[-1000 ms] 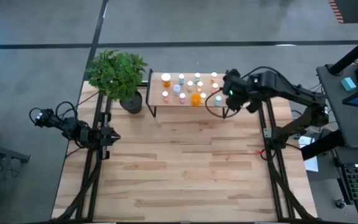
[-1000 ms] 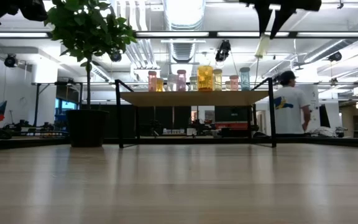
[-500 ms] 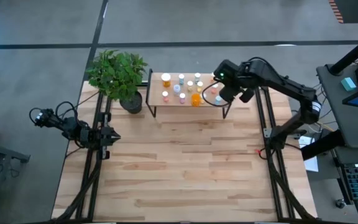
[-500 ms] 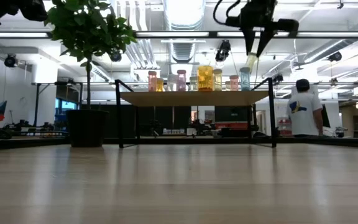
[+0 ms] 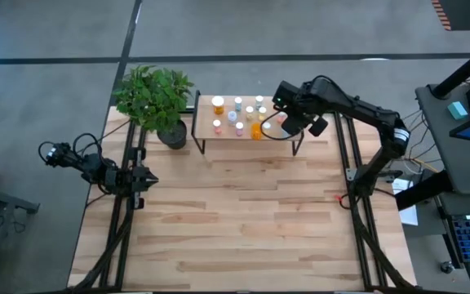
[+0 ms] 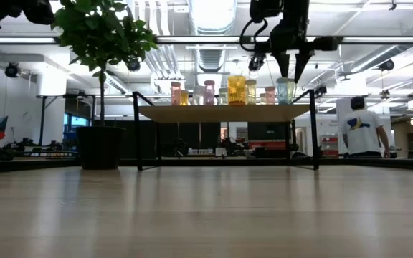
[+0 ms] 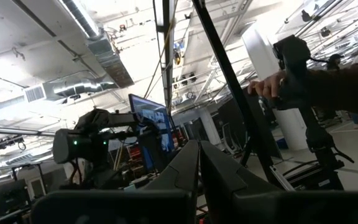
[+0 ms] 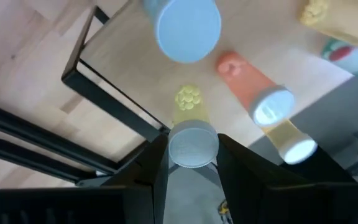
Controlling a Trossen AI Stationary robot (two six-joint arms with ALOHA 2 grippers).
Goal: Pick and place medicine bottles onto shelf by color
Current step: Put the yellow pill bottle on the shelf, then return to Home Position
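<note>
The shelf (image 5: 243,116) stands at the table's far edge with several small medicine bottles on its wooden top (image 6: 221,112), pink, orange, blue and yellow ones among them. My right gripper (image 5: 288,122) hangs over the shelf's right end, shut on a pale yellow bottle (image 8: 191,127) with a pale cap. In the low view my right gripper (image 6: 287,70) sits just above the bottles at that end. My left gripper (image 5: 147,181) waits shut at the table's left side, touching nothing. My right gripper pinches the yellow bottle between its two fingers at the cap end (image 8: 192,148). The fingers (image 8: 157,155) slant steeply down from above. The bottle lies along them, cap toward the wrist and body (image 8: 188,99) pointing down, lowered about to the shelf's top.
A potted plant (image 5: 155,98) stands left of the shelf. A larger orange bottle (image 5: 257,129) sits at the shelf's near edge. Under the gripper stand a blue-capped bottle (image 8: 188,25) and an orange one (image 8: 253,87). A person (image 6: 361,129) walks in the room behind.
My right gripper has carried the yellow bottle toward the table's left, from beyond the shelf's right end to over that end. It has come down closer to the bottles standing there and rolled at the wrist. Its hold has stayed the same.
</note>
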